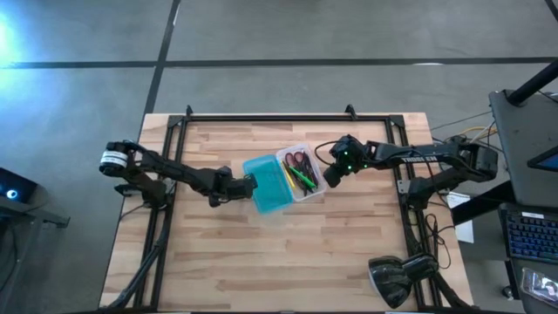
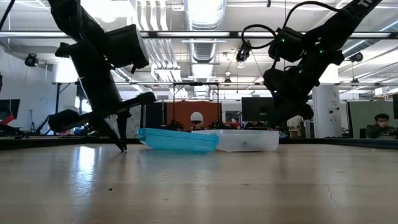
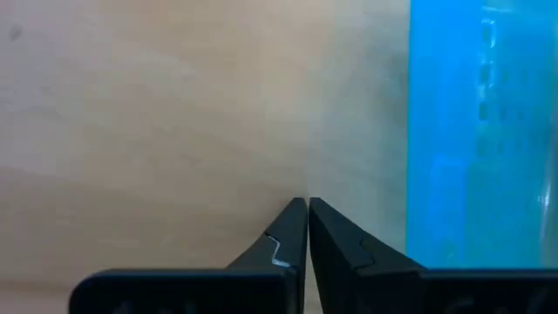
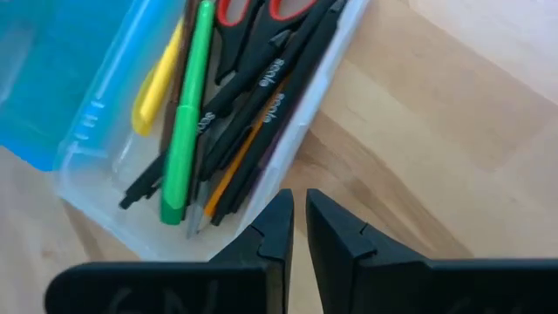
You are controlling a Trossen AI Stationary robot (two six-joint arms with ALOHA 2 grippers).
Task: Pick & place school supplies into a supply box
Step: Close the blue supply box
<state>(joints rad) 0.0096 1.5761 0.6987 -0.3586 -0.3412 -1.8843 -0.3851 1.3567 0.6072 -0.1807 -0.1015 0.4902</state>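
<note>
The supply box lies open in the middle of the table. Its teal lid half is on the left and its clear tray half on the right. In the tray lie red-handled scissors, a green pen, a yellow one, an orange pencil and dark pens. My left gripper is shut, tips down near the wood left of the lid. My right gripper is shut, just off the tray's right side.
A black rail frame borders the wooden table top. A dark lamp-like object stands at the near right corner. A keyboard sits off the table to the right. A person sits in the room beyond.
</note>
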